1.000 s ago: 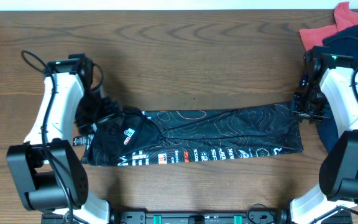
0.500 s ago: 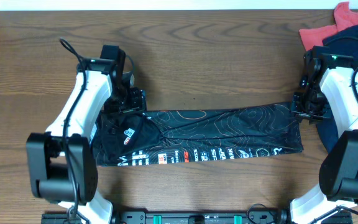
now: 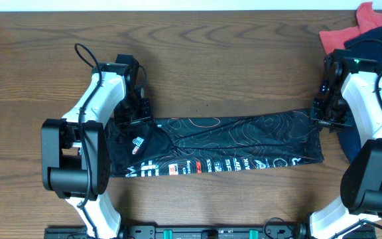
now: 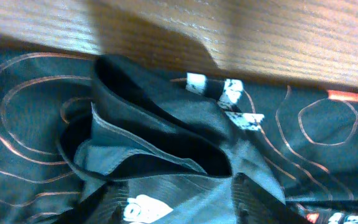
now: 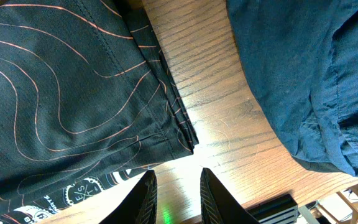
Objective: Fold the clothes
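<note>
Shirt (image 3: 231,143) folded long (collar (image 4: 160,146) leftward), left end effector (image 4: 176,202) parted above it, right end effector (image 5: 176,186) parted

Our left gripper (image 3: 134,114) has moved from the left end of the T-shirt (image 3: 244,143) up to its top edge.

Far half of table (image 3: 231,60): bare wood, free passage left to right. T-shirt (image 3: 244,143) lies as a low strip across the middle. Far right corner blocked by heap of blue and red garments (image 3: 377,33); narrow wood gap between heap and shirt's right edge.
</note>
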You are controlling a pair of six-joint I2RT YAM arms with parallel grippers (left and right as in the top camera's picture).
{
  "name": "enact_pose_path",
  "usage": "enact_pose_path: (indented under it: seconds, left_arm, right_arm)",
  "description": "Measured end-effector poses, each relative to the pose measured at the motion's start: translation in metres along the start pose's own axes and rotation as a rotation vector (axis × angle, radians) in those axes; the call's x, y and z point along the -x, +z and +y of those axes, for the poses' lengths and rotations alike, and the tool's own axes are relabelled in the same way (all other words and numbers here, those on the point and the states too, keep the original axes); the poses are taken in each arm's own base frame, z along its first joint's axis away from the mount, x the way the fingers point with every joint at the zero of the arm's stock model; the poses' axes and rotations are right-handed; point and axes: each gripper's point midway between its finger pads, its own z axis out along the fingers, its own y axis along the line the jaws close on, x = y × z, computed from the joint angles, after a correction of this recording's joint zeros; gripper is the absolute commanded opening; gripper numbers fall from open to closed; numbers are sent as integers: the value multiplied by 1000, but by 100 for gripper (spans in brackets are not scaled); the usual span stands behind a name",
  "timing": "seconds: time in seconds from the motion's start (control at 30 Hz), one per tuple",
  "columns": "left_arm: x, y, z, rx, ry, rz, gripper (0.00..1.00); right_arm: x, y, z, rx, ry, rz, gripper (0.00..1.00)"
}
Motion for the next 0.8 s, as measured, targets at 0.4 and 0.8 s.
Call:
enact_pose_path:
  seconds: [0.4,0.8]
  left_arm:
    - [1,0,5,30,1,-8,52]
    - [-7,16,10,34,-13,12,6]
  right_arm:
    - [-1,0,0,-1,-1,3,22]
    - [-1,0,0,-1,-1,3,21]
